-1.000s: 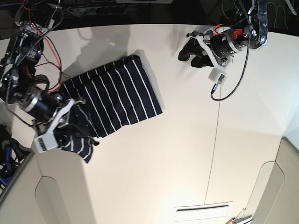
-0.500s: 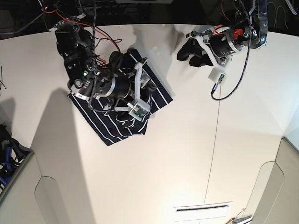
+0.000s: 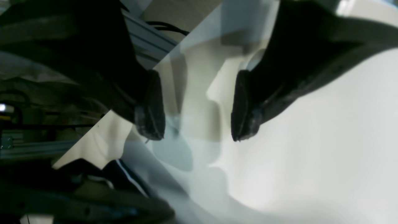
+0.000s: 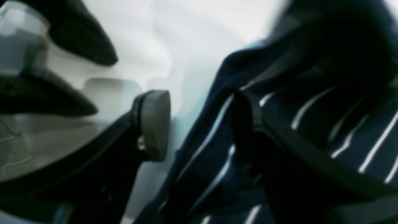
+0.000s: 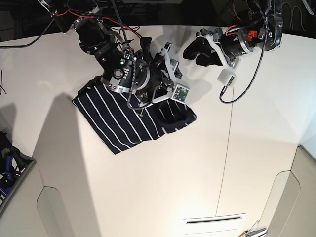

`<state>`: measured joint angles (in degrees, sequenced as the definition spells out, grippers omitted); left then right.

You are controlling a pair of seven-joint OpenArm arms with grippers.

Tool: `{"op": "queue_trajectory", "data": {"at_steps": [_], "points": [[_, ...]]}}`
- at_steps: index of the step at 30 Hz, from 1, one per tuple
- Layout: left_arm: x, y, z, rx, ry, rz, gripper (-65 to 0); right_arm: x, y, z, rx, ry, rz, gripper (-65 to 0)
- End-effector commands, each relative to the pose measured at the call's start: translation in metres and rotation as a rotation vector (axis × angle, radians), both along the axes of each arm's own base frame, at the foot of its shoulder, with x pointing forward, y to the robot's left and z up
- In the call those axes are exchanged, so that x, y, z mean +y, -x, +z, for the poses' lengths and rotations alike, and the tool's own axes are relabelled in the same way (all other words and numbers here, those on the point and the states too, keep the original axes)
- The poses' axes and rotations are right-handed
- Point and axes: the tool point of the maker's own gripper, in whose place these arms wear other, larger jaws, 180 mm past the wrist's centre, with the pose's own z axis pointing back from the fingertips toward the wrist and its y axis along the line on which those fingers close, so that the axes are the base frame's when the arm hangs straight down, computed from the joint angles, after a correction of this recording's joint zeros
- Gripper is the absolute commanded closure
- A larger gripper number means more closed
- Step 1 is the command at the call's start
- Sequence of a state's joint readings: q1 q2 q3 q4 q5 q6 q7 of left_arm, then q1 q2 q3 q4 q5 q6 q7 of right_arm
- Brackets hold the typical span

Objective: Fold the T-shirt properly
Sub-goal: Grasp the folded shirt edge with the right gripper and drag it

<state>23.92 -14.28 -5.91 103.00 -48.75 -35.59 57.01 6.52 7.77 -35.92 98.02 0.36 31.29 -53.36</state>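
The dark navy T-shirt with thin white stripes (image 5: 123, 118) lies folded on the white table (image 5: 197, 163). The right end effector (image 4: 199, 124) sits over its edge, fingers spread. Beside the shirt, the left end effector (image 3: 194, 112) hovers spread, holding nothing.

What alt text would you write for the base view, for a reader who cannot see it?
A folded dark navy T-shirt with thin white stripes lies on a white table, and the right arm leans over its upper right part. The left gripper hangs over bare table to the right, apart from the shirt, jaws open.
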Motion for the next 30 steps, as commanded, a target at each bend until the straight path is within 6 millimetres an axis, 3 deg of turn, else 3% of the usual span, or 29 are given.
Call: {"op": "queue_trajectory", "data": {"at_steps": [1,8,10,13,15,17,18,22,25,30], "points": [[-0.001,-0.003,0.006,-0.022,0.009,-0.01,-37.3,0.006,-0.01,0.014,-0.043,-0.032,0.002,-31.4],[-0.002,-0.01,0.02,-0.048,0.08,0.025,-37.1,0.005,-0.03,0.031,-0.099,-0.04,-0.019,-31.4],[0.003,-0.016,0.031,-0.083,0.091,0.043,-30.4,0.005,-0.039,0.041,-0.123,-0.052,-0.046,-31.3],[0.015,-0.027,0.049,-0.155,0.066,0.065,-13.7,0.0,-0.06,0.063,-0.177,-0.091,-0.135,-30.0],[0.02,-0.034,0.064,-0.206,0.051,0.075,-9.6,-0.006,-0.074,0.078,-0.215,-0.113,-0.18,-19.2],[0.018,-0.037,0.078,-0.251,0.057,0.069,-9.0,-0.017,-0.091,0.09,-0.247,-0.13,-0.24,-2.0],[0.016,-0.039,0.085,-0.273,0.061,0.065,-8.4,-0.024,-0.099,0.096,-0.26,-0.135,-0.271,0.0],[-0.001,-0.04,0.098,-0.314,0.097,0.05,-2.1,-0.062,-0.132,0.118,-0.309,-0.174,-0.424,0.0],[-0.02,-0.036,0.095,-0.304,0.121,0.029,-1.3,-0.094,-0.149,0.129,-0.332,-0.202,-0.529,0.0],[-0.065,-0.023,0.089,-0.277,0.166,-0.054,-1.3,-0.137,-0.167,0.13,-0.302,-0.294,-0.671,0.0]]}}
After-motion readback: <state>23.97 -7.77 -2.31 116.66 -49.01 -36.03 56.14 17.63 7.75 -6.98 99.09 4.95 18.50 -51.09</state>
